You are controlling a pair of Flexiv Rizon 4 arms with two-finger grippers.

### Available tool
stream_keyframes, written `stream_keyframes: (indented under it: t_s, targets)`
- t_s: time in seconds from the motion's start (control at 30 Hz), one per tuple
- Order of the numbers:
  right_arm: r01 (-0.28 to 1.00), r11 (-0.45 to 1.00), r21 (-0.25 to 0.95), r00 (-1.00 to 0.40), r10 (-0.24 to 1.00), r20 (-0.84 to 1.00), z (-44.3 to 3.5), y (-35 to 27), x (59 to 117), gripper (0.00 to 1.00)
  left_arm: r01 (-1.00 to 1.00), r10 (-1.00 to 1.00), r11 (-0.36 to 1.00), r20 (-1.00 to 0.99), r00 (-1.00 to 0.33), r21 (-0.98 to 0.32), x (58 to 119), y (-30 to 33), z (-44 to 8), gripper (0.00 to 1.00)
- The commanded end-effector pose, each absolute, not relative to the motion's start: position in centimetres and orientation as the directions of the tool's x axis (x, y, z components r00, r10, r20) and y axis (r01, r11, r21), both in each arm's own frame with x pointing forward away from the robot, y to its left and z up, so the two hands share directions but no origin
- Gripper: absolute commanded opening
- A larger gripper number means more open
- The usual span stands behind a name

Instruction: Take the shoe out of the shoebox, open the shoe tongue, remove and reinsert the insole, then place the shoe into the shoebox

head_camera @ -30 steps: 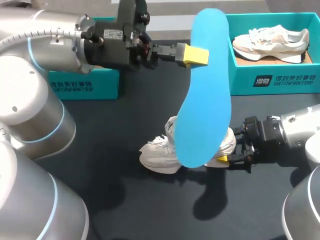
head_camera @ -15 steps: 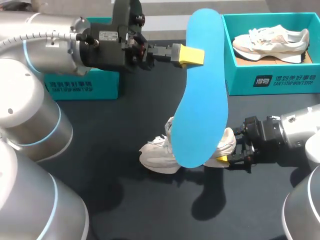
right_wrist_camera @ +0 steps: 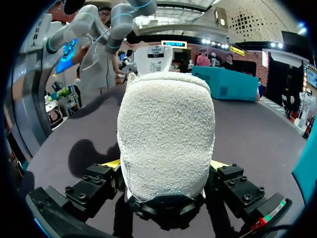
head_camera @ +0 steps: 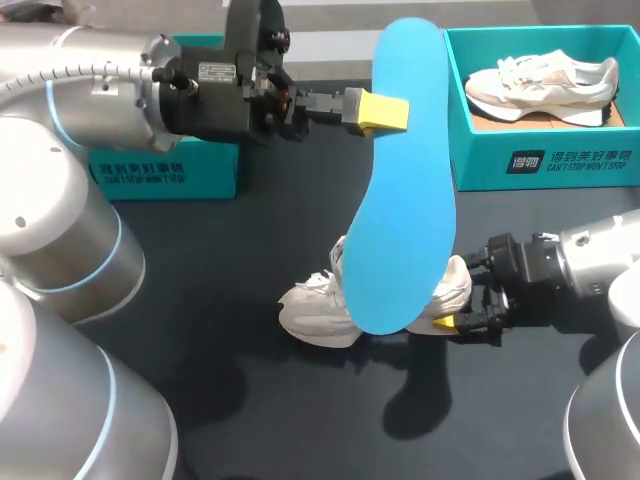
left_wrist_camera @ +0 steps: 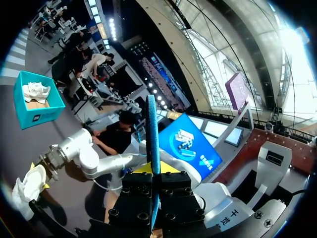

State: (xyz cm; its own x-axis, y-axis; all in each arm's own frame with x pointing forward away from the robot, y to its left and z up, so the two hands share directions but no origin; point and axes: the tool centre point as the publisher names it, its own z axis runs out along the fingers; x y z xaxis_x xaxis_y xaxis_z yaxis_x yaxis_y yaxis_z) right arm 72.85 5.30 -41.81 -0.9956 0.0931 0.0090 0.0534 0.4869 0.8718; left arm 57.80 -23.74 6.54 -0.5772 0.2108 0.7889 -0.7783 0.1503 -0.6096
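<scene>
Flat blue insole [head_camera: 405, 180] edged left above fuzzy-heeled shoe [head_camera: 308, 312].

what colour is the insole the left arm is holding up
The insole is bright blue, clearest in the head view.

Middle of shoe [head_camera: 308, 312] behind blue insole [head_camera: 405, 180]

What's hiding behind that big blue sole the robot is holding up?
A white shoe on the table: its toe and heel poke out either side, the right claw gripping the heel. Its middle, opening included, is covered by the insole.
</scene>
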Motion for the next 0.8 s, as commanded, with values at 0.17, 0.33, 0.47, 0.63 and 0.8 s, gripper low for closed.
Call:
stream_keyframes:
  t_s: [0.17,0.33,0.47,0.63,0.8]
  targets:
    - [0.055,0.53,0.846,-0.994,0.11,-0.004,-40.9,4.9,72.8,1.0,-0.779,0.213,0.148,0.789,-0.577,-0.609,57.8,-23.9,6.4,0.0]
    - [0.069,0.551,0.831,-0.992,0.129,-0.003,-40.3,4.0,72.6,1.0,-0.779,0.213,0.148,0.789,-0.577,-0.609,57.8,-23.9,6.4,0.0]
    - [0.088,0.575,0.813,-0.99,0.14,0.007,-40.1,3.4,72.5,1.0,-0.779,0.213,0.148,0.789,-0.577,-0.609,57.8,-23.9,6.4,0.0]
    - [0.102,0.646,0.756,-0.989,0.147,0.007,-39.1,3.1,72.0,1.0,-0.779,0.213,0.148,0.789,-0.577,-0.609,57.8,-23.9,6.4,0.0]
    - [0.126,0.73,0.672,-0.988,0.153,0.019,-38.4,2.2,71.9,1.0,-0.779,0.213,0.148,0.789,-0.577,-0.609,57.8,-23.9,6.4,0.0]
